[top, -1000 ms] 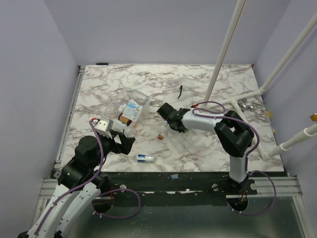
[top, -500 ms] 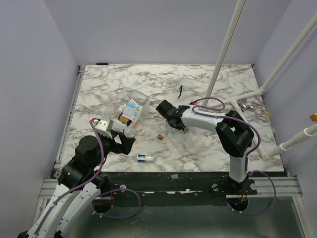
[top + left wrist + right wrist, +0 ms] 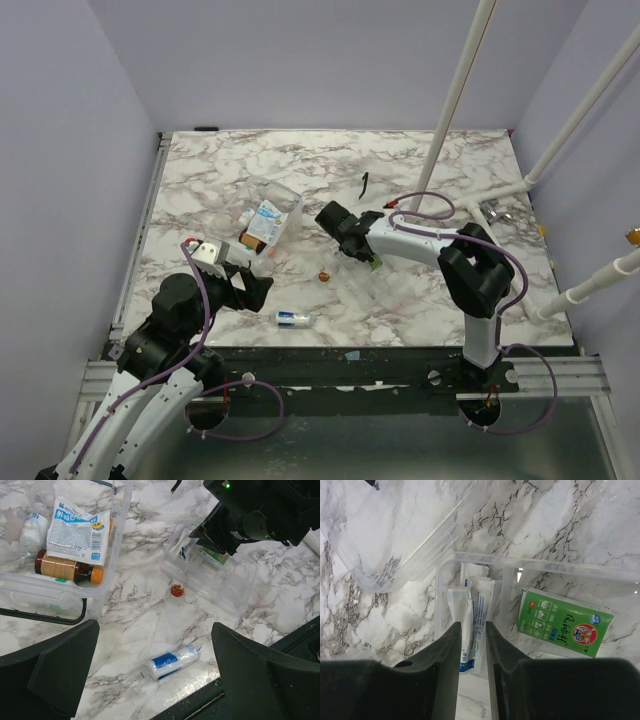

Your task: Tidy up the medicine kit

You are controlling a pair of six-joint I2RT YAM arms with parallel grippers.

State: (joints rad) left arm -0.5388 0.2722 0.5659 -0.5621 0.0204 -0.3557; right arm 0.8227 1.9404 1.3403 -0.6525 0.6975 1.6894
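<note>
Right fingers [image 3: 447, 655] have parted narrowly, leaving sachets [image 3: 470, 600] standing in the tray [image 3: 545, 566]; left fingers [image 3: 60, 670] gape wide. Next, likely: lift clear, fetch the roll [image 3: 172, 661].

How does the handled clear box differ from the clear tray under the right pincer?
The handled clear box has a black handle; the clear tray shows none. The box holds a brown bottle and a blue-and-white sachet; the tray holds a green packet and white sachets in divided sections. Both are clear plastic and sit on the marble table.
</note>
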